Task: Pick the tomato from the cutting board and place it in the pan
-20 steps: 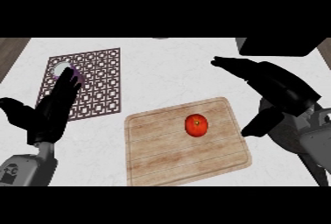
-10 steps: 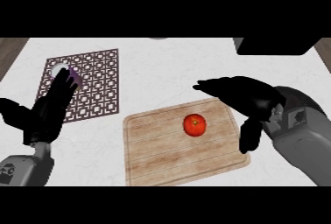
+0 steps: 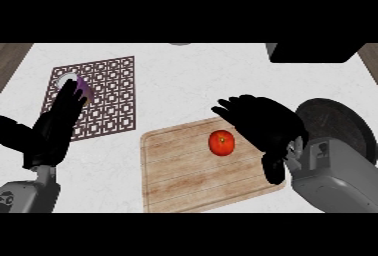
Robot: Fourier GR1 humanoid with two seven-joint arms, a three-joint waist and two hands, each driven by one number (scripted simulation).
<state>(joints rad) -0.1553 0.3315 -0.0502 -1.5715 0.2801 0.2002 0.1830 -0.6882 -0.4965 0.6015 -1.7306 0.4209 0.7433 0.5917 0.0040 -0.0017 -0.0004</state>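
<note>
A red tomato (image 3: 221,142) with a small green stem lies on the wooden cutting board (image 3: 184,175), toward its upper right. My right hand (image 3: 264,126) hovers just right of and above the tomato, fingers spread and relaxed, holding nothing. A dark round pan (image 3: 341,125) sits at the right, partly hidden behind my right forearm. My left hand (image 3: 53,127) rests open at the left with fingers up, over the edge of a patterned mat.
A brown lattice mat (image 3: 107,95) lies at the upper left with a small purple and white object (image 3: 77,84) on it, partly behind my left fingers. A black block (image 3: 314,52) stands at the top right. Wood trim borders the counter's far corners.
My right hand has moved left and down, from beyond the board's right corner to right beside the tomato, uncovering the pan. The left hand has stayed put.
</note>
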